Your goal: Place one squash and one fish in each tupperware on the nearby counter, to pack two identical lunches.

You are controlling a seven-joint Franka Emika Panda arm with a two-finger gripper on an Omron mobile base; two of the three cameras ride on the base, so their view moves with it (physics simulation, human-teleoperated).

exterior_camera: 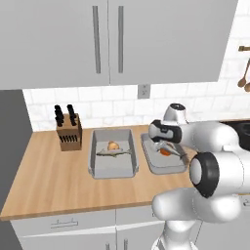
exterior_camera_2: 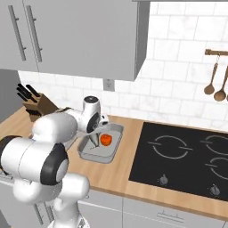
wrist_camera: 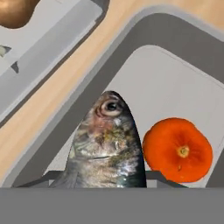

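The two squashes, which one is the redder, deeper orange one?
The squash in the tupperware beside the cooktop, under the gripper. The other squash, near the knife block, looks pale tan-orange.

Matt, smooth grey plastic on both tubs (exterior_camera: 113, 168) (wrist_camera: 175, 35). Light-brown wood grain along the counter (exterior_camera: 49, 180). Shiny, mottled silver scales on the fish (wrist_camera: 107, 148) at lower centre. Smooth, faintly glossy orange skin on the squash (wrist_camera: 178, 150). Glossy black cooktop (exterior_camera_2: 187, 156) at right.
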